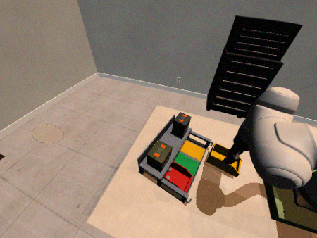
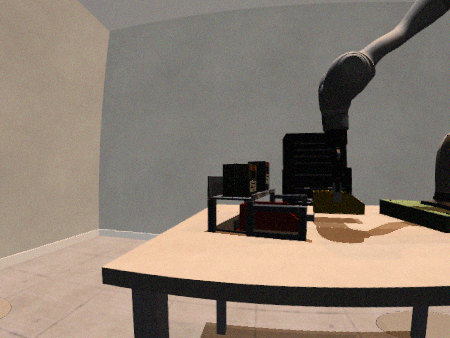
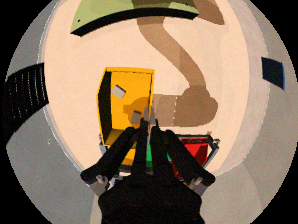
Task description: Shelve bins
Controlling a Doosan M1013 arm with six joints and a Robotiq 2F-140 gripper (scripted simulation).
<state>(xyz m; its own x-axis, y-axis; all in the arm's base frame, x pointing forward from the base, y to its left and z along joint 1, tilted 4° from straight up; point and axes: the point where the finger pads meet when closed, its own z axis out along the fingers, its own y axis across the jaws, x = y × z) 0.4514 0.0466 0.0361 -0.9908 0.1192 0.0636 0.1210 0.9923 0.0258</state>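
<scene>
A low grey shelf (image 1: pixel 172 189) (image 2: pixel 212 215) stands on the table, a red bin (image 1: pixel 179 179) (image 2: pixel 257 218) (image 3: pixel 194 151) inside. Beside its front, our open yellow plastic bin (image 1: pixel 215 161) (image 2: pixel 325 202) (image 3: pixel 135 80) hangs just above the tabletop, two small grey parts inside. Our black gripper (image 1: pixel 228 161) (image 2: pixel 337 190) (image 3: pixel 148 113) is nearly closed, pinching its side wall. We judge this the carrying step; next, align with the yellow mark (image 1: pixel 194 149) (image 3: pixel 127 160), tilt if needed, and push in.

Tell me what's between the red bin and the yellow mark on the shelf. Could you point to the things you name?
The green mark (image 1: pixel 187 164) (image 3: pixel 150 157) lies between the red bin (image 1: pixel 179 180) (image 2: pixel 267 217) (image 3: pixel 195 151) and yellow mark (image 1: pixel 193 150) (image 3: pixel 128 157), clearest in the top view.
</scene>
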